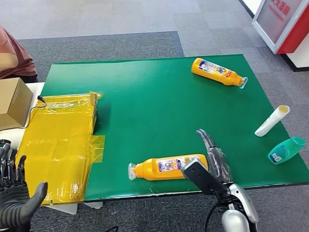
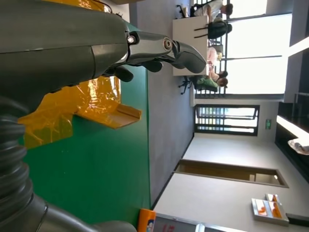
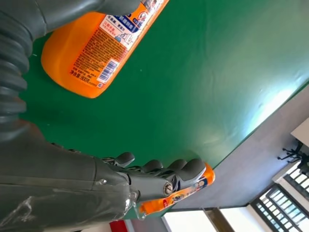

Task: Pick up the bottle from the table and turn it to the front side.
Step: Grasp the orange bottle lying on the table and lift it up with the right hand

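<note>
Bottle (image 1: 167, 167) lying flat at 6 o'clock on the green surface (image 1: 153, 106), cap pointing to 9 o'clock.
Right robot hand (image 1: 211, 159) is hovering just beside the bottle's base at 3 o'clock, fingers curled and close together, holding nothing. Left robot hand (image 1: 14, 200) is hanging off the surface at 8 o'clock, fingers spread, holding nothing. A second bottle (image 1: 217, 72) is lying at 1 o'clock.

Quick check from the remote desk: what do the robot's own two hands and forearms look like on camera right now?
The left hand is dark grey with black fingers and a thick grey thumb; its wrist view shows a grey ribbed cover behind it. The right hand has dark fingers wrapped in clear plastic film, a black block at the wrist, a glossy silver forearm shell and a black cable looping beside it.
</note>
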Motion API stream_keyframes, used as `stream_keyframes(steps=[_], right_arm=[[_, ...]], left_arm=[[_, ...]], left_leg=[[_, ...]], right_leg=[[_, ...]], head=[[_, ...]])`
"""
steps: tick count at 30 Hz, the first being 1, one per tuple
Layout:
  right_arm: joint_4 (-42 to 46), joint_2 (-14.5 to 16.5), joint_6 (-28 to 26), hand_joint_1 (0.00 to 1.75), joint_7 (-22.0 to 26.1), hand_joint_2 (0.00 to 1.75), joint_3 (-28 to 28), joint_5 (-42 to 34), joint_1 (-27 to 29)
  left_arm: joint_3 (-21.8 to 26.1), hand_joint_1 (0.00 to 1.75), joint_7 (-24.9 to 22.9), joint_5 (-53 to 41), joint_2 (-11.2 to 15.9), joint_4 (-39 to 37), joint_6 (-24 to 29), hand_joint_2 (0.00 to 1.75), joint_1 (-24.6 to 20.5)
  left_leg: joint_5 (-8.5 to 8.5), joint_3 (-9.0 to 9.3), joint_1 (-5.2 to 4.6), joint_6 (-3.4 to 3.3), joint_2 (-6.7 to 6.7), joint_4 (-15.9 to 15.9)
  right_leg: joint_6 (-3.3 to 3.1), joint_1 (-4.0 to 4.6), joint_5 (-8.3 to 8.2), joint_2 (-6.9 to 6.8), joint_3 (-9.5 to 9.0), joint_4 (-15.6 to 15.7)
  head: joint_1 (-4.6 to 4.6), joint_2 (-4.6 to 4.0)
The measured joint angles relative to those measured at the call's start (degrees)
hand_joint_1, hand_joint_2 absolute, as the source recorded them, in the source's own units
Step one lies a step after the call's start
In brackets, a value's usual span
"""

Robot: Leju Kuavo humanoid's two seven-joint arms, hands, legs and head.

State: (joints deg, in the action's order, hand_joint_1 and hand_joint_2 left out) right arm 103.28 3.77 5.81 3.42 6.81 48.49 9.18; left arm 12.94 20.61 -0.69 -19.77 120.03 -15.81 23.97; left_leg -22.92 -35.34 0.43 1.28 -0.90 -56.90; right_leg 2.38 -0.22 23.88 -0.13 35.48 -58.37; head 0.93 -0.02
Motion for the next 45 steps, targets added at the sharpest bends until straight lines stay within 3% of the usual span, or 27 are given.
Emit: stream_keyframes(steps=[9,22,30,45], right_arm=[[-1.78,-1.12,1.03,0.00,-5.28,1.75,1.86,9.47,-0.42],[-8.69,-2.37,4.05,0.00,-8.90,1.75,4.66,19.41,-2.95],[-12.12,-2.44,4.04,0.00,-9.38,1.75,4.69,20.46,-3.24],[-13.92,-2.44,4.09,0.00,-9.38,1.75,4.69,20.46,-4.02]], left_arm=[[-1.37,0.00,-0.60,-0.45,0.65,0.03,-1.39,1.75,-1.95],[-8.68,0.00,-4.67,-6.66,3.83,-0.04,5.72,1.75,-10.08],[-11.31,0.00,-5.19,-7.03,4.76,-0.04,6.39,1.75,-12.60],[-11.54,0.00,-5.27,-6.96,4.98,-0.04,6.39,1.75,-13.36]], left_leg=[[0.01,0.01,0.00,0.00,0.00,0.00],[0.06,0.02,0.00,0.01,0.00,0.00],[0.04,0.00,0.00,0.00,0.00,0.00],[0.04,0.01,0.00,0.00,0.00,0.00]], right_leg=[[0.01,0.00,-0.01,0.00,0.01,0.00],[0.01,0.01,-0.06,0.00,0.00,0.00],[0.01,0.00,-0.04,0.00,0.01,0.00],[0.00,0.00,-0.04,0.00,0.01,0.00]], head=[[0.00,0.00],[0.01,0.00],[0.01,0.00],[0.01,0.00]])
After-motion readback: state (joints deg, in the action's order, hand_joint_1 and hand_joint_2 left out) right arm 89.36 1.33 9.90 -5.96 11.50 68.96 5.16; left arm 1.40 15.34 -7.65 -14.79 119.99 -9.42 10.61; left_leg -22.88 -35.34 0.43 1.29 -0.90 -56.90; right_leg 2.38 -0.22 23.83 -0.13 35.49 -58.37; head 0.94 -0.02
